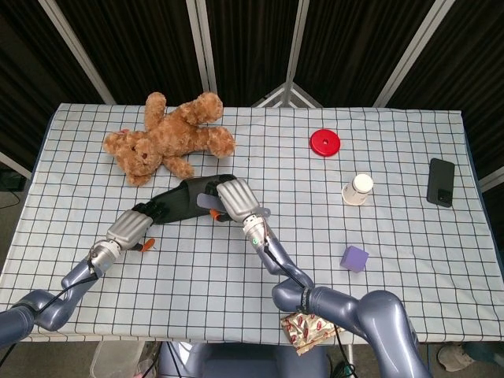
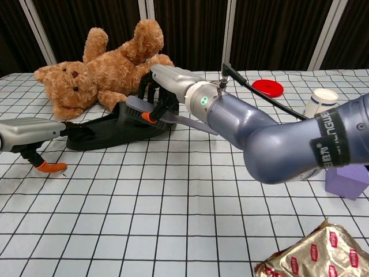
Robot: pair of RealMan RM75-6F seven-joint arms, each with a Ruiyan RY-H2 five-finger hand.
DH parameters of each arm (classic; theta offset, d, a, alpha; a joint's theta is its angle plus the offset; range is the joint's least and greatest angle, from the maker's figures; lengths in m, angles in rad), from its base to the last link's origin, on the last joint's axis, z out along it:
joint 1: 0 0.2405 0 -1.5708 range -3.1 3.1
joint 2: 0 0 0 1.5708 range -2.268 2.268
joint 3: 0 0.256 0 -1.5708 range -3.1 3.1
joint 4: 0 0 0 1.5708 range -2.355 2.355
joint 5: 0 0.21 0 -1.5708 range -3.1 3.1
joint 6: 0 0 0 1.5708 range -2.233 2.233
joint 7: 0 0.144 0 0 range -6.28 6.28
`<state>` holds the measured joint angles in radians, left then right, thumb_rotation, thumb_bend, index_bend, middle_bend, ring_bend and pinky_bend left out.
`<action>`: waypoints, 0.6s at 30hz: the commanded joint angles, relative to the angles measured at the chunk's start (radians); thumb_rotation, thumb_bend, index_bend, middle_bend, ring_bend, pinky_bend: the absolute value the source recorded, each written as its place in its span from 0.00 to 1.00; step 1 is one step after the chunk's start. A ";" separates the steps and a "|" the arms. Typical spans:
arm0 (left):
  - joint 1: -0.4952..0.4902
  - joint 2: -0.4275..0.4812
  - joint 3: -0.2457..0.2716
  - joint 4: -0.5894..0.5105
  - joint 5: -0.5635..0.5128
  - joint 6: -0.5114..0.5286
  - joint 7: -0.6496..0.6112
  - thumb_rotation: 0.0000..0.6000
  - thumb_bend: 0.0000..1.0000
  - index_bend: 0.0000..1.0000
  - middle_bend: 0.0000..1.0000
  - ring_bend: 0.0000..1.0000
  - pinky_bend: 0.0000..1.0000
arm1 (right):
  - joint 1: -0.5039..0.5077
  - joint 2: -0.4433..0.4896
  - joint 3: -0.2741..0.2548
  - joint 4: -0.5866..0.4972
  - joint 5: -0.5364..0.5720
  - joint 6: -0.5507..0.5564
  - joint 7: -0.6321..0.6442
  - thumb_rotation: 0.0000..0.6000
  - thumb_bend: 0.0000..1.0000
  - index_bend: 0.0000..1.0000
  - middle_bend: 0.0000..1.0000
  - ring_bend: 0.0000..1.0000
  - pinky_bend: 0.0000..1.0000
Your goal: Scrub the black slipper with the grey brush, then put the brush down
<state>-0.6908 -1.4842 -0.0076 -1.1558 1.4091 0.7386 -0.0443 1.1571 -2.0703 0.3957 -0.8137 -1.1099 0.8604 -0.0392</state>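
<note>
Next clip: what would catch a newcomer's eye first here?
Probably the big brown teddy bear sprawled at the table's far left. Just in front of it lies the black slipper, with the right hand holding the grey brush on its top while the left hand rests at its other end. A red disc stands out right of centre, toward the far edge.

Right robot hand (image 2: 164, 86) reached way forward off a long stretched arm, fingers curled around the grey brush (image 2: 167, 114). Left robot hand (image 1: 131, 229) lay low by the surface, fingers resting on the black slipper's (image 2: 118, 123) end.
</note>
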 commanded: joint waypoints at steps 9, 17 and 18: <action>0.002 0.012 0.004 -0.031 -0.013 0.000 0.021 0.94 0.57 0.05 0.04 0.03 0.11 | 0.020 -0.079 -0.009 0.164 -0.047 0.026 0.034 1.00 0.61 0.77 0.63 0.59 0.66; -0.002 0.009 0.005 -0.047 -0.023 -0.006 0.038 0.94 0.57 0.05 0.04 0.03 0.11 | 0.018 -0.102 0.000 0.206 -0.047 0.030 0.028 1.00 0.62 0.77 0.63 0.59 0.66; -0.002 0.008 0.005 -0.049 -0.024 -0.006 0.041 0.94 0.57 0.05 0.04 0.03 0.11 | 0.017 -0.103 0.000 0.208 -0.046 0.030 0.026 1.00 0.62 0.77 0.63 0.59 0.66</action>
<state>-0.6923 -1.4755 -0.0029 -1.2037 1.3852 0.7325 -0.0043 1.1745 -2.1727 0.3956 -0.6063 -1.1562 0.8904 -0.0128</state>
